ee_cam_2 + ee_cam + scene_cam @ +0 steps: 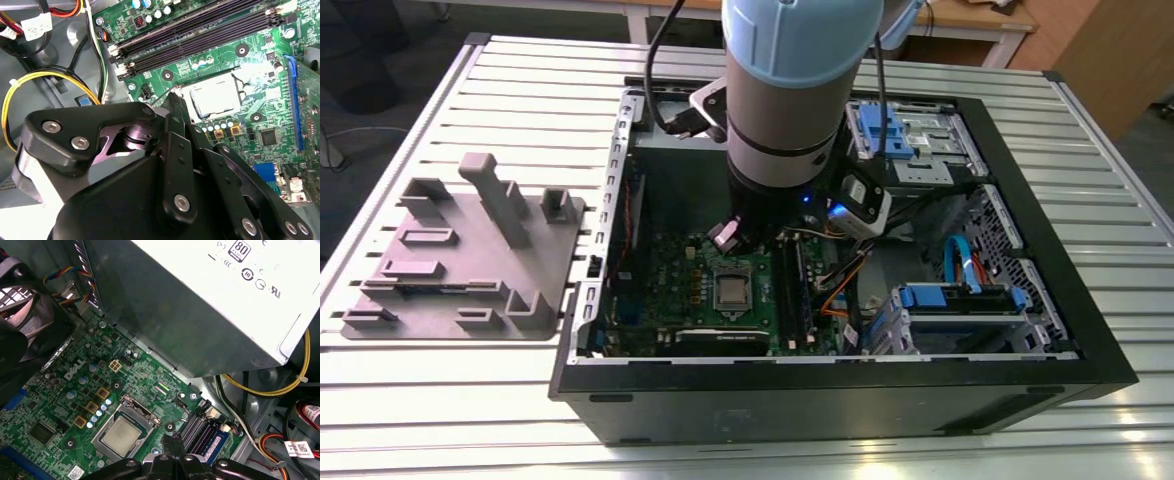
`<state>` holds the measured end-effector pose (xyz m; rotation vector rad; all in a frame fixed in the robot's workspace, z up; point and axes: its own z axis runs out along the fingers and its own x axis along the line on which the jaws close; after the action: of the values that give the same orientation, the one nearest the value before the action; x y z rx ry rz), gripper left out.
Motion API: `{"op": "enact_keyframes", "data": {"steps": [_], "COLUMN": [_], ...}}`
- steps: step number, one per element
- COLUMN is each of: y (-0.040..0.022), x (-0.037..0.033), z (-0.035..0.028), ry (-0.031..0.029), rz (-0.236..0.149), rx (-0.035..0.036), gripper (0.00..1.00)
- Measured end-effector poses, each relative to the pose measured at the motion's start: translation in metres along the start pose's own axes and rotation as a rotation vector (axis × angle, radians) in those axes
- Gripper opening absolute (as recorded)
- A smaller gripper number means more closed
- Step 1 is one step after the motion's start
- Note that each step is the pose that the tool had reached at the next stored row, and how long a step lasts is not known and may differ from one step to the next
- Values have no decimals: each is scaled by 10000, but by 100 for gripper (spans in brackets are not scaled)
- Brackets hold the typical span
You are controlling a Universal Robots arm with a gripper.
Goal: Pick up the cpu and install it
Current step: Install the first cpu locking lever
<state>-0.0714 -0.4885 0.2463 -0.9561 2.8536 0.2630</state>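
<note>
The gripper [172, 102], of matt black metal links with bright screws, hangs just above the green motherboard [260, 75] with its slim fingers pressed together, clenched on nothing visible. Just beside their tips the cpu [121, 434], a small flat square with a dull silvery top, lies seated in its socket on the board, inside a thin metal frame [134, 407]. Long dark memory slots [200, 35] run alongside. In the exterior view, a grey moulded fixture plate [460, 250] rests on the ribbed table outside the black computer case [854, 400].
</note>
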Motion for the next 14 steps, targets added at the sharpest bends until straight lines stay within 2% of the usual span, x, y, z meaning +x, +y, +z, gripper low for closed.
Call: {"op": "enact_keyframes", "data": {"steps": [11,12,14], "y": [-1,-1,-1], "x": [0,0,0], "z": [0,0,0], "ry": [1,33,149], "rz": [0,-4,-16], "rx": [4,45,194], "gripper": [11,11,11]}}
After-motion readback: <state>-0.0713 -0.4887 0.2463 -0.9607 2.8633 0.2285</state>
